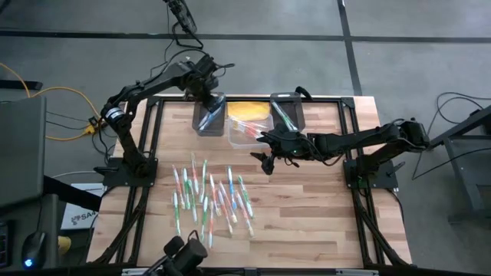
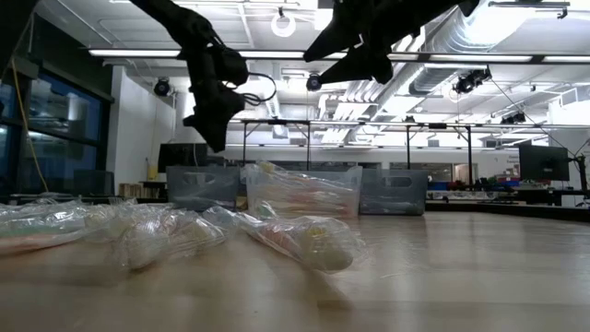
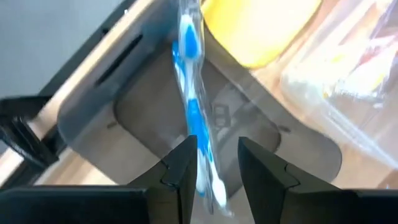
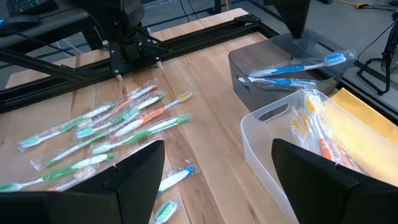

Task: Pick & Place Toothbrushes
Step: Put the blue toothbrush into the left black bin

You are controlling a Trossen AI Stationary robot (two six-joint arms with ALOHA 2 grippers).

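We see the left gripper (image 1: pixel 210 100) hanging over the grey bin (image 1: pixel 207 123) at the table's eleven o'clock, its jaws parted a little with a wrapped blue toothbrush (image 3: pixel 194 106) running down between the fingers (image 3: pixel 181 171); whether they pinch it or have let go, we cannot tell. The right gripper (image 1: pixel 268 162) hovers near the table's centre, jaws spread wide and holding nothing. Its wrist camera gives us what the overhead shot hides: blue brushes in the grey bin, orange and yellow ones in the clear bin (image 4: pixel 267 134) just beside it. The loose toothbrushes (image 1: pixel 211 198) lie scattered toward eight o'clock.
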